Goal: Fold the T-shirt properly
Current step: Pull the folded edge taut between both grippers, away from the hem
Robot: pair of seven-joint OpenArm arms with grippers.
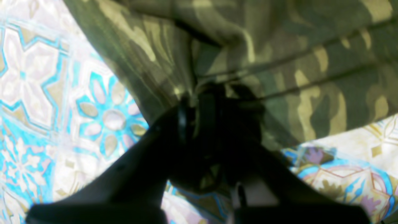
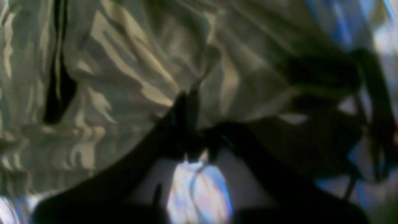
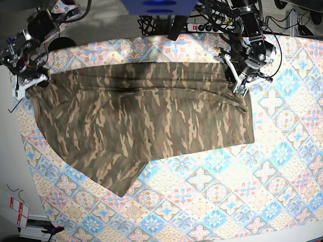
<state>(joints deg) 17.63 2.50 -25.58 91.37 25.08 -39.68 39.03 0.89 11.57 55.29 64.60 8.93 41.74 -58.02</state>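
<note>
The camouflage T-shirt (image 3: 151,121) is stretched wide across the patterned tablecloth (image 3: 212,191), with its upper edge pulled taut between both grippers and its lower part lying on the table. My left gripper (image 3: 241,86) is shut on the shirt's upper right edge. In the left wrist view the dark fingers (image 1: 186,118) pinch a bunched fold of the shirt (image 1: 279,62). My right gripper (image 3: 28,84) is shut on the shirt's upper left corner. In the blurred right wrist view its fingers (image 2: 183,112) clamp the shirt (image 2: 108,77).
Cables and a power strip (image 3: 212,22) lie at the table's far edge behind the left arm. The table's left edge (image 3: 15,131) runs close to the right gripper. The tablecloth also shows in the left wrist view (image 1: 37,77) and right wrist view (image 2: 199,189).
</note>
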